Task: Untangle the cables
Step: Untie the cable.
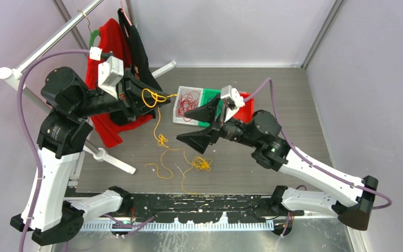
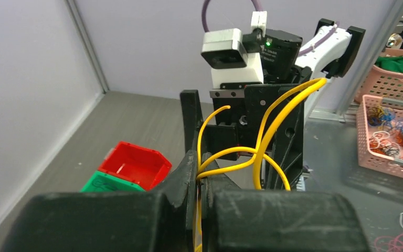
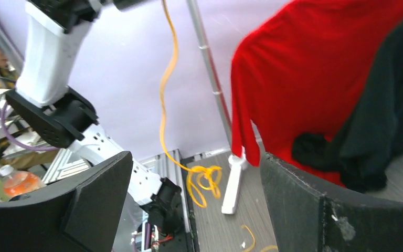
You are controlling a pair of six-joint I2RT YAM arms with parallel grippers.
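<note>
My left gripper [image 1: 146,98] is raised at the left and shut on a yellow-orange cable [image 1: 159,126]. In the left wrist view the jaws [image 2: 203,179] pinch the cable's loops [image 2: 262,142]. The cable hangs down to the table and ends in a curly tangle [image 1: 201,164]. My right gripper [image 1: 182,126] is open and empty, to the right of the hanging strand and not touching it. In the right wrist view [image 3: 194,173] the strand [image 3: 163,105] hangs between its spread fingers, farther off. Red cables [image 1: 190,98] lie in a white bin [image 1: 179,116].
A green bin [image 1: 209,97] and a red bin [image 1: 247,107] stand beside the white one. A garment rack with a red garment [image 1: 101,58] and a black one [image 1: 136,47] stands at the back left, its white foot [image 3: 233,184] on the table. Pink baskets [image 2: 391,139] sit off the table.
</note>
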